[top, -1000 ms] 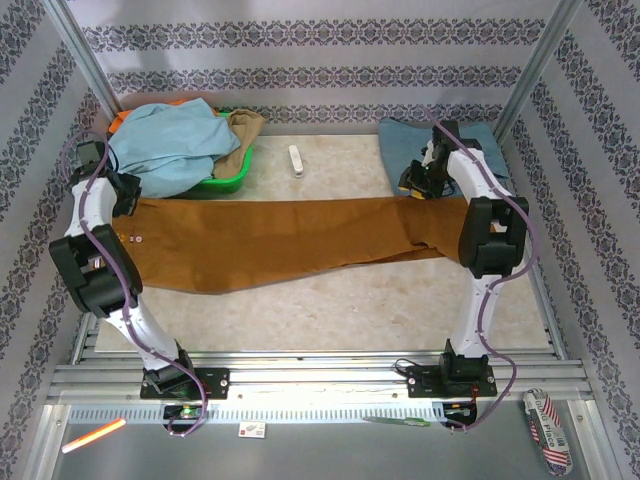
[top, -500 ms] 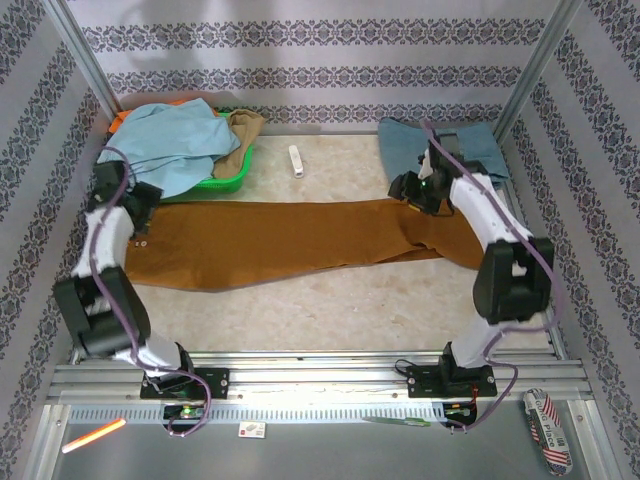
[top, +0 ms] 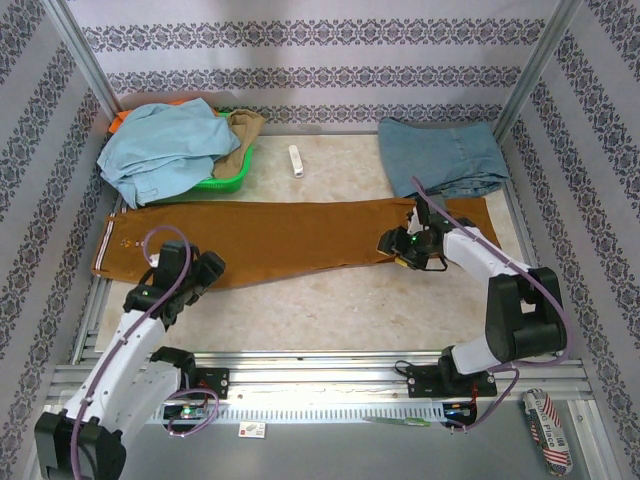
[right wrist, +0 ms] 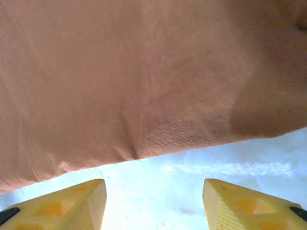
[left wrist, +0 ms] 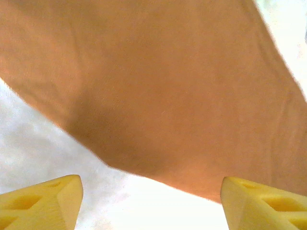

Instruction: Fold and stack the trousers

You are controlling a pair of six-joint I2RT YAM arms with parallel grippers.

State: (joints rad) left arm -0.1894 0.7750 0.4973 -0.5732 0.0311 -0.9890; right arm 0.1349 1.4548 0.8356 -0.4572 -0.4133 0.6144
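Trousers (top: 280, 238) spread flat; L claw (left wrist: 151, 184), R claw (right wrist: 153, 184) both apart. Green basket (top: 226, 182) holds lt-blue garment (top: 160, 150).

Bright, even light from overhead in the top view, shadows soft and faint. The left wrist view is blurred: the pale tabletop (left wrist: 29, 143) glares nearly white, the rust-brown cloth trousers (left wrist: 168, 86) lack focus.
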